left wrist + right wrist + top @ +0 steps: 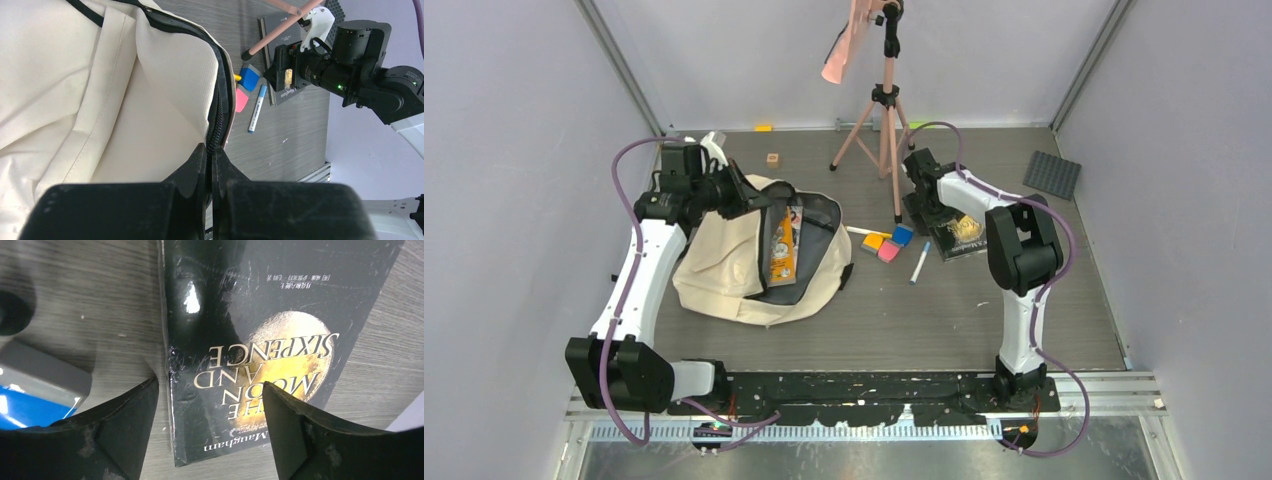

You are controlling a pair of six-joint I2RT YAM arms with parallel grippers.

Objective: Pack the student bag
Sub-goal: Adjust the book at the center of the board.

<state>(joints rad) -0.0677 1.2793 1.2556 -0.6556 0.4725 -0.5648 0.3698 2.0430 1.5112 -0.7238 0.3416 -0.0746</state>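
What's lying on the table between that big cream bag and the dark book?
Orange block, blue block, pink block and a marker, clearest in the top view.

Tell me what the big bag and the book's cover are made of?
The bag looks like cream woven cloth, matte, judging by its soft folds and stitched seams. The book has a shiny cover, probably glossy paper or plastic wrap: light glares off it.

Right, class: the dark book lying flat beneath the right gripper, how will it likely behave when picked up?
The book probably stays fairly stiff, being a bound volume lying flat. Its cover shows glossy glare, so it may slip in a grip. Held by one edge in the right gripper, it could sag or swing.
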